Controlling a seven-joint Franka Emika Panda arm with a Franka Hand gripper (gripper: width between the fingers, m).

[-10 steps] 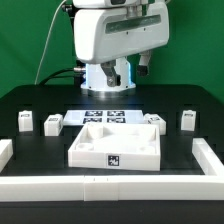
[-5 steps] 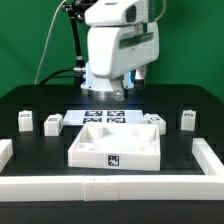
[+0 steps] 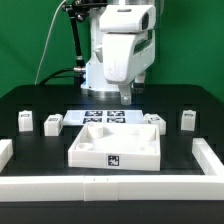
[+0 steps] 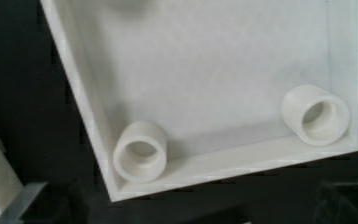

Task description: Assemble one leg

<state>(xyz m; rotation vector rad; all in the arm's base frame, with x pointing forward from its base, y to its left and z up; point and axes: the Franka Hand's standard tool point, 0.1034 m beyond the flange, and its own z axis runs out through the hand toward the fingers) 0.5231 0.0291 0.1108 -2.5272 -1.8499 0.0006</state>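
Observation:
The white square tabletop (image 3: 117, 145) lies in the middle of the black table, sockets up. Several small white tagged legs stand around it: two at the exterior view's left (image 3: 26, 121) (image 3: 52, 123), two at the right (image 3: 157, 122) (image 3: 186, 119). My gripper (image 3: 124, 96) hangs above the tabletop's far edge, pointing down, and touches nothing. The wrist view shows the tabletop's inner face (image 4: 202, 70) with two round corner sockets (image 4: 140, 152) (image 4: 314, 112). The fingers show only as dim dark shapes far apart, with nothing between them.
The marker board (image 3: 104, 115) lies flat behind the tabletop. Long white border rails run along the front (image 3: 110, 186) and at both sides (image 3: 5, 150) (image 3: 208, 152). The robot's white arm body (image 3: 122, 45) stands behind the marker board.
The arm has turned and shifted toward the exterior view's right, and the gripper has come down toward the tabletop's far edge. The parts on the table have not moved.

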